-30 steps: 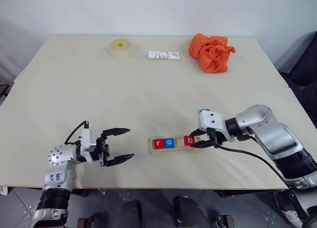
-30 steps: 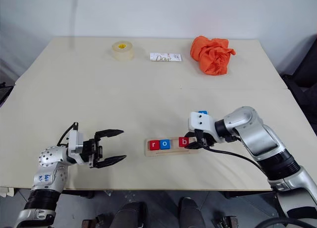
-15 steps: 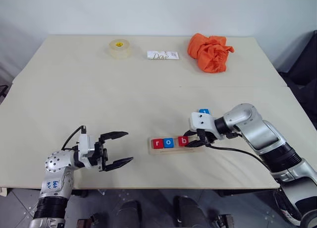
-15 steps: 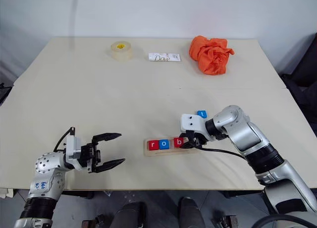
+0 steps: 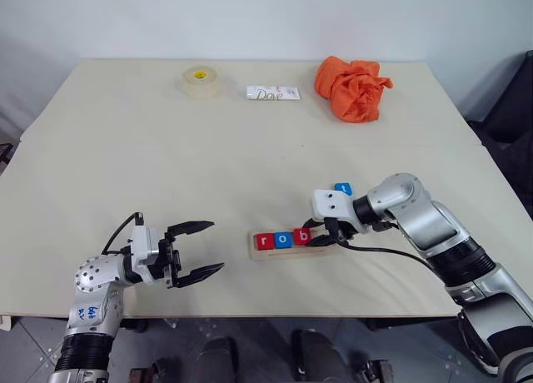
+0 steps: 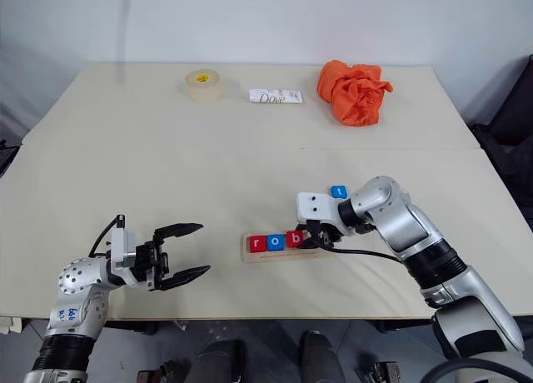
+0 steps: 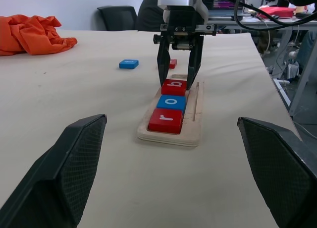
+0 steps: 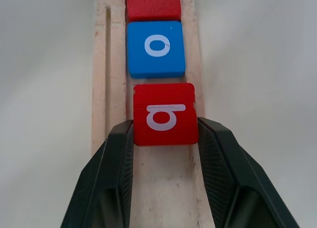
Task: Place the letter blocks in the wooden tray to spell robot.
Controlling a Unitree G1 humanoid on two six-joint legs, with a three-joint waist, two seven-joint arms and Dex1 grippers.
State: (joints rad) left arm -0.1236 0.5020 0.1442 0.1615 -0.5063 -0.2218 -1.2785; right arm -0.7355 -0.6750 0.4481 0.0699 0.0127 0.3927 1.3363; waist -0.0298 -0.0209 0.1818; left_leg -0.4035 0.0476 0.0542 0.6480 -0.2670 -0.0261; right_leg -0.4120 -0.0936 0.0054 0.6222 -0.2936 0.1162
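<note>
Over the tray (image 5: 287, 251), right tool (image 8: 165, 139) pinches the red b (image 8: 165, 113), seating it beside o (image 8: 156, 48); left tool (image 5: 200, 250) gapes idle.

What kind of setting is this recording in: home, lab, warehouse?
Probably a lab or office workroom. A plain pale table stands against a bare white wall, the left wrist view shows black office chairs behind it, and loose props lie about: a tape roll and crumpled orange cloth.
</note>
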